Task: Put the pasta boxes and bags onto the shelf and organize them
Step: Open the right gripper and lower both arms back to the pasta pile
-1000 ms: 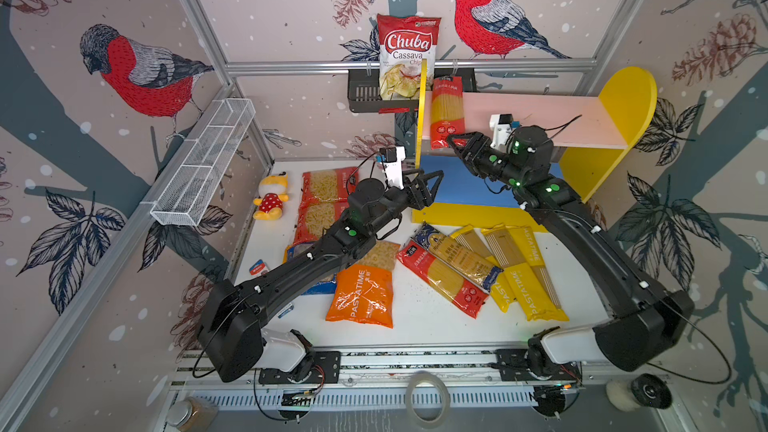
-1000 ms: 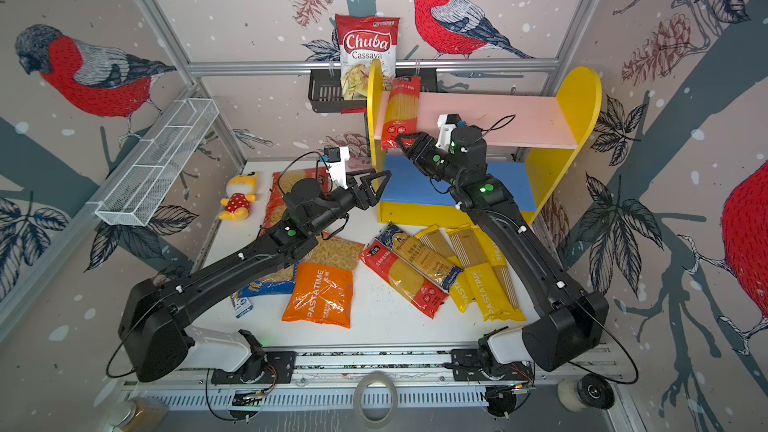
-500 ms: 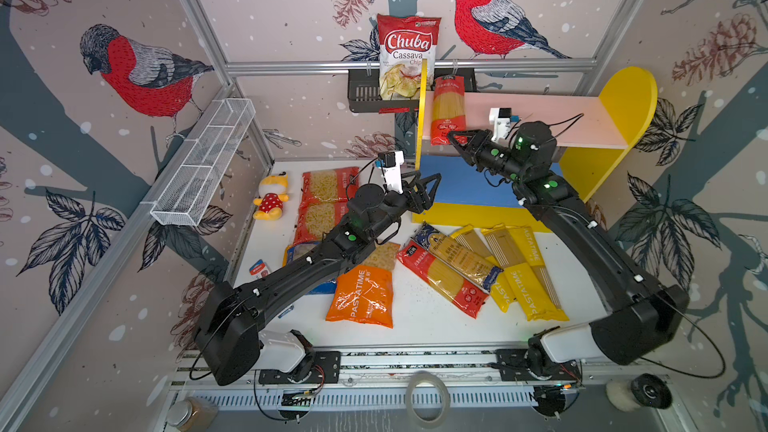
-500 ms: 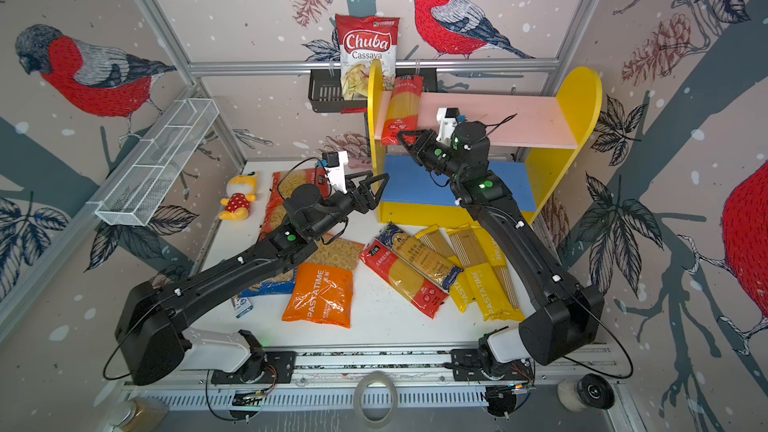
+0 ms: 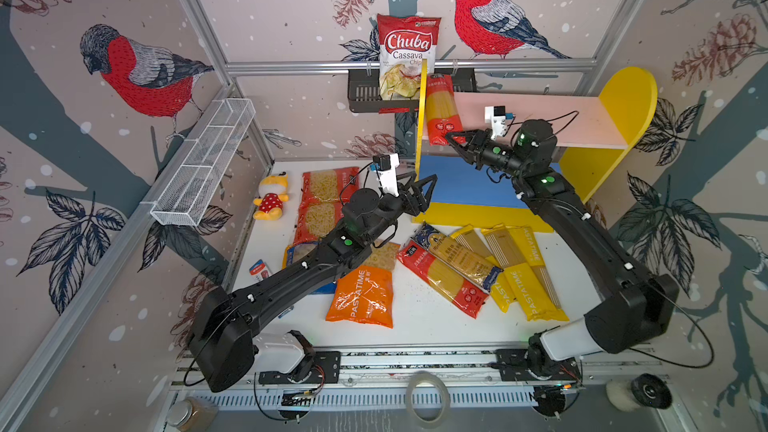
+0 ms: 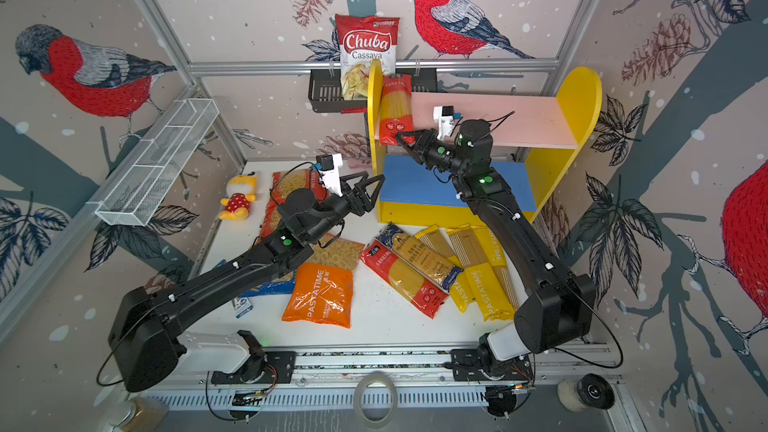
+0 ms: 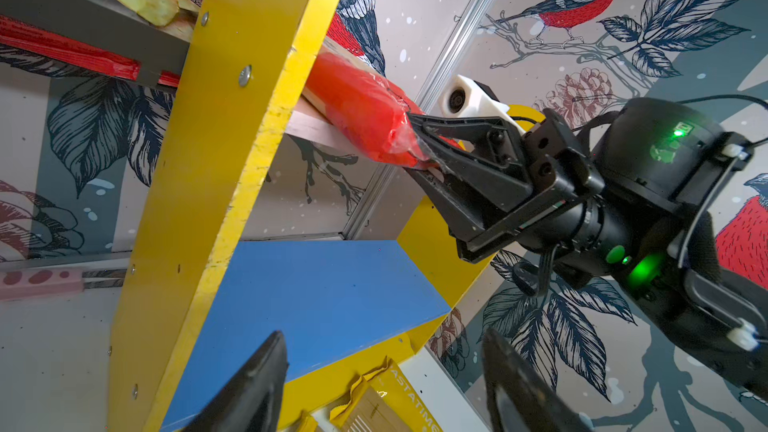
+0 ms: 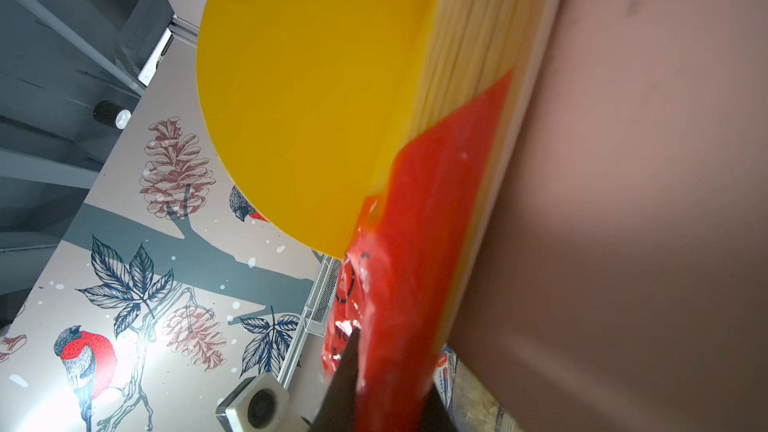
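A long red spaghetti pack (image 5: 442,110) (image 6: 395,105) lies on the shelf's pink upper board (image 5: 540,118), against the yellow side panel (image 5: 423,118), its near end hanging over the front edge. My right gripper (image 5: 451,139) (image 6: 401,139) (image 7: 415,139) (image 8: 390,367) is shut on that end. My left gripper (image 5: 424,182) (image 6: 374,182) (image 7: 384,342) hangs open and empty in front of the blue lower board (image 5: 469,184). On the table lie an orange macaroni bag (image 5: 361,297), red macaroni bags (image 5: 328,189), a red pack (image 5: 440,280), a dark-blue pack (image 5: 461,255) and yellow spaghetti packs (image 5: 523,268).
A Chuba chips bag (image 5: 407,56) stands in the black wall rack (image 5: 365,93) behind the shelf. A plush toy (image 5: 270,197) lies at the table's back left, below a white wire basket (image 5: 203,160). A tape roll (image 5: 428,396) sits at the front rail.
My right gripper's jaws have shut on the overhanging end of the red spaghetti pack. The left arm has stayed almost still, its gripper open.
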Robot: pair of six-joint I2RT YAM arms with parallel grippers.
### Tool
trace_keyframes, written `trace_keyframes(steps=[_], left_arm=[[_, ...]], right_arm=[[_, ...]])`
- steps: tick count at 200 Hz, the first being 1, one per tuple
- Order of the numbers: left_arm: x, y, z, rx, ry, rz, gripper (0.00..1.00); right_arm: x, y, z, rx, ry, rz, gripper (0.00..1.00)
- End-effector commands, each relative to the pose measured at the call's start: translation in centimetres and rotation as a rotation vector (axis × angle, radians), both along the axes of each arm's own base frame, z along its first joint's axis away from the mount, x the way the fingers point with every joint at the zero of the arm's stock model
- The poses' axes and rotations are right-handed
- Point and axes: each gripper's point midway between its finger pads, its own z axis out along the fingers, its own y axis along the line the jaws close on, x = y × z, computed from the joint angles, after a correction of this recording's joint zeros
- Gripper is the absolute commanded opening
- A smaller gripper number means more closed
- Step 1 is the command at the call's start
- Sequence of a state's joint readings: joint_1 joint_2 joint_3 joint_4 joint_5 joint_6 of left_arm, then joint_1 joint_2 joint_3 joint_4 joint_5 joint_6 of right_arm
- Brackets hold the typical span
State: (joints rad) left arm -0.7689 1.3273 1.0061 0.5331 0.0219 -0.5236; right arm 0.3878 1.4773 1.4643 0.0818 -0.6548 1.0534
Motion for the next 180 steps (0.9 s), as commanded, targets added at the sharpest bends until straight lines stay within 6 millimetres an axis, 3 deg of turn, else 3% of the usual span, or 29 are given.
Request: trace_keyframes(steps=[1, 29, 37, 77, 112, 144, 150, 155, 180], left_arm=[[-0.2, 0.5, 1.6, -0.034, -0.050, 0.016, 0.73], [-0.3, 0.8, 2.1, -0.043, -0.060, 0.020, 0.73], [-0.4, 0.8, 1.1, -0.028, -0.047, 0.020, 0.73], [-0.5, 1.0, 0.9, -0.036, -0.042, 0.022, 0.73], [-0.7, 1.2, 0.5, -0.032, -0.039, 0.025, 0.72], [-1.3, 1.0, -0.8, 0.029, -0.042, 0.045, 0.72], [-1.5, 1.0, -1.2, 0.053, -0.046, 0.058, 0.73], [-1.8, 0.9, -1.5, 0.074, -0.052, 0.069, 0.73], [-3.5, 1.2, -3.6, 0.163, -0.095, 0.137, 0.73]], right_arm=[[-1.2, 0.9, 1.4, 0.023, -0.052, 0.014, 0.18], [-1.7, 0.9, 1.4, 0.038, -0.040, -0.003, 0.22], [-1.9, 1.1, 1.4, 0.038, -0.042, 0.003, 0.25], [-1.5, 0.7, 0.7, 0.017, -0.034, -0.012, 0.52], [-2.0, -0.6, 1.0, 0.001, -0.057, -0.035, 0.59], [-4.8, -2.2, 0.8, -0.056, -0.148, -0.021, 0.65], [-5.2, -2.4, 0.0, -0.077, -0.149, -0.018, 0.65], [-6.3, -2.9, 0.5, -0.083, -0.178, -0.019, 0.66], [-8.9, -4.5, -2.5, -0.159, -0.186, -0.018, 0.66]])
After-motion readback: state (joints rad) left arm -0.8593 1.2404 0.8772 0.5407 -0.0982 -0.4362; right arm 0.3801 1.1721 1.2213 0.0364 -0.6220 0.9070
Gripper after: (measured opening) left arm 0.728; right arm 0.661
